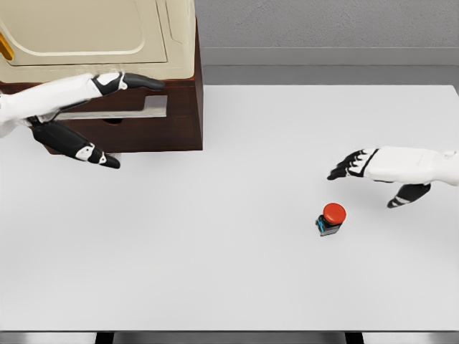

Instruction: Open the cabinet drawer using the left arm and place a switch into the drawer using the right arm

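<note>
Head view shows the white worktop (215,272) filling most of the frame, its near edge running along the bottom over a dark gap and two black supports. Nearest of the task's things is the switch (330,219), a small dark body with a blue patch at its lower left and a round red button on top, standing upright on the worktop right of the middle, touched by nothing. Just beyond it and to the right, the right hand (380,168) comes in from the right edge, palm down, its dark-tipped fingers (343,169) stretched toward the left and loosely apart, the thumb hanging below; it holds nothing and hangs near the switch but apart from it. Farther back at the left, the left hand (75,118) reaches in from the left edge before the cabinet (183,122), a dark brown box with a cream-coloured upper part. Its fingers are spread wide, one pointing right across the cabinet's front above a pale grey handle (143,109), another angled down to the lower right; whether any fingertip touches the handle cannot be told. The drawer front sits flush with the cabinet.
</note>
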You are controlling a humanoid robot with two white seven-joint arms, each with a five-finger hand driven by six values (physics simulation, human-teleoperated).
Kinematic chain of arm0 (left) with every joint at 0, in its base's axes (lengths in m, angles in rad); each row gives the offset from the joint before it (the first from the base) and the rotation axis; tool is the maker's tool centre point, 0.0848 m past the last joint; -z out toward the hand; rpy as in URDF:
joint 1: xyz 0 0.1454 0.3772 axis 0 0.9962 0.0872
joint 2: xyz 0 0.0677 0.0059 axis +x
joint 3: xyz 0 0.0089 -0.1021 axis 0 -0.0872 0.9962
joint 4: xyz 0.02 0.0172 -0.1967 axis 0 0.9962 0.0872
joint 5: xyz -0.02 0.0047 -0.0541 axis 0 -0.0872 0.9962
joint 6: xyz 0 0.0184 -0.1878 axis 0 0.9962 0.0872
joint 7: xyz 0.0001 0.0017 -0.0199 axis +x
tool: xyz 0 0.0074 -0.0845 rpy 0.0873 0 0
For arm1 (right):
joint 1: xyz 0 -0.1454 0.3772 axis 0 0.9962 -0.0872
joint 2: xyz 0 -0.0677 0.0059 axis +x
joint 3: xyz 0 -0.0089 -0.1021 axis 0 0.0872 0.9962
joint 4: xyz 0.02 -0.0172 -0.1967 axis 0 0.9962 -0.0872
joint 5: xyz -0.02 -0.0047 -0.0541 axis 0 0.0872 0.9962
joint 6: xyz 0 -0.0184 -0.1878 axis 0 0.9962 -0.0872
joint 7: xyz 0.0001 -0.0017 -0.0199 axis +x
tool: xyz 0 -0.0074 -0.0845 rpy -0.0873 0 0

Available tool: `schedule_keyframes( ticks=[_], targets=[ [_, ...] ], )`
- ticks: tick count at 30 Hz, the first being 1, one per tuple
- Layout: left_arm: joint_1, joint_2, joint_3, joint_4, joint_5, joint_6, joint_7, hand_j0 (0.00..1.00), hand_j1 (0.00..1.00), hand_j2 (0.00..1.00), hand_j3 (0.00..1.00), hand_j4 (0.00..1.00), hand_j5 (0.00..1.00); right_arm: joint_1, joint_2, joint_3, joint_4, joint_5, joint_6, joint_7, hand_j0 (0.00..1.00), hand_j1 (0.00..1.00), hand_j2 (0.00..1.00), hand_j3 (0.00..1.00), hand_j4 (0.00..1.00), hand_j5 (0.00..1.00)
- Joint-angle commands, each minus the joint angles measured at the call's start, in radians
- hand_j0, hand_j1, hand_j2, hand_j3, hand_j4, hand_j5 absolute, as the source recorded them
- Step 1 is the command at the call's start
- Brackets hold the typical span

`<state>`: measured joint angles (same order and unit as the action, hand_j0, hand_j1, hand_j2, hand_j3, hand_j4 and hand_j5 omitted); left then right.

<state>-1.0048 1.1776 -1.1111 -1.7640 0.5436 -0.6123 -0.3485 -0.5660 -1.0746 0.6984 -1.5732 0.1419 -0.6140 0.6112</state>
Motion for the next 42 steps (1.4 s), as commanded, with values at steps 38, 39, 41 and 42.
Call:
schedule_keyframes(
  ticks=[38, 39, 41, 42],
  targets=[
    [0.026, -0.072, 0.158, 0.078, -0.002, 0.557, -0.262, 1.0, 1.0, 1.0, 1.0, 1.0, 1.0, -0.003, 0.064, 0.099, -0.097, -0.002, 0.003, 0.0, 0.77, 0.77, 0.77, 0.77, 0.77, 0.77],
    [0.025, -0.073, 0.158, 0.078, -0.005, 0.557, -0.262, 1.0, 1.0, 1.0, 1.0, 1.0, 1.0, -0.003, 0.065, 0.099, -0.097, -0.002, 0.003, 0.0, 0.75, 0.75, 0.75, 0.75, 0.75, 0.75],
    [0.025, -0.085, 0.16, 0.08, -0.036, 0.568, -0.262, 1.0, 1.0, 1.0, 1.0, 1.0, 1.0, -0.009, 0.064, 0.099, -0.097, -0.002, 0.003, 0.0, 0.75, 0.75, 0.75, 0.75, 0.75, 0.75],
    [0.025, -0.084, 0.171, 0.08, -0.039, 0.571, -0.262, 1.0, 1.0, 1.0, 1.0, 1.0, 1.0, -0.014, 0.065, 0.099, -0.097, -0.002, 0.003, 0.0, 0.74, 0.74, 0.74, 0.74, 0.74, 0.74]
  ],
)
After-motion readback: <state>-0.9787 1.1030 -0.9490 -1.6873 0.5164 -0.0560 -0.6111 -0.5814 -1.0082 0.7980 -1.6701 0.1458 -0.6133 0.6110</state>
